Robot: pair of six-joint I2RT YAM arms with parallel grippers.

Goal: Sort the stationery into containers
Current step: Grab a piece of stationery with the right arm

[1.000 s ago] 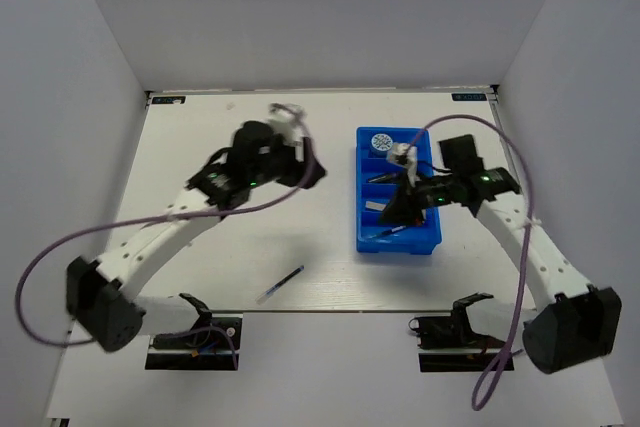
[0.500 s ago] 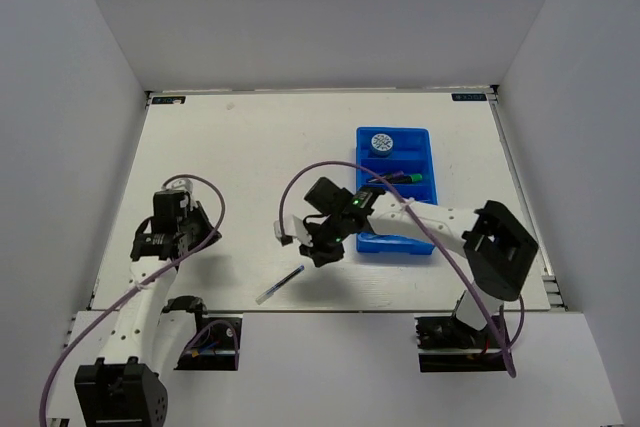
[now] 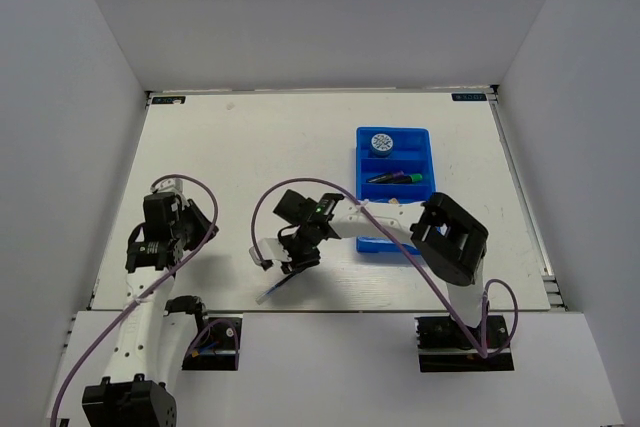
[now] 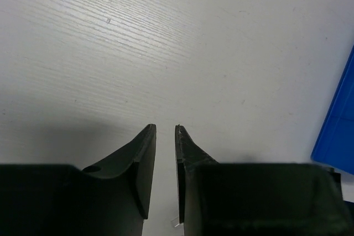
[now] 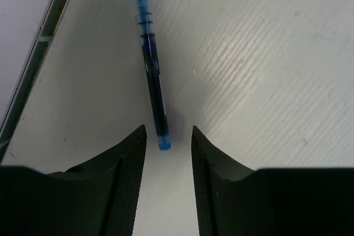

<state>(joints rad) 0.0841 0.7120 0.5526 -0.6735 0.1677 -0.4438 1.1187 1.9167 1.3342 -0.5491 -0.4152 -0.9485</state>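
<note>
Blue pen (image 5: 153,75) now at end effector (image 5: 168,129)

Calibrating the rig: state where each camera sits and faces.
Top: above and behind the arms, looking down on the table; left arm and right arm show.
Left wrist: on the left arm, facing down at table and tray edge; own jaws show.
Right wrist: on the right arm, facing down at a pen; own jaws show.
Shared: top and right wrist show the pen; top and left wrist, the tray.

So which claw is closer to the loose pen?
Right. The right claw hangs right at one end of the pen; the left claw is well off to its left.
</note>
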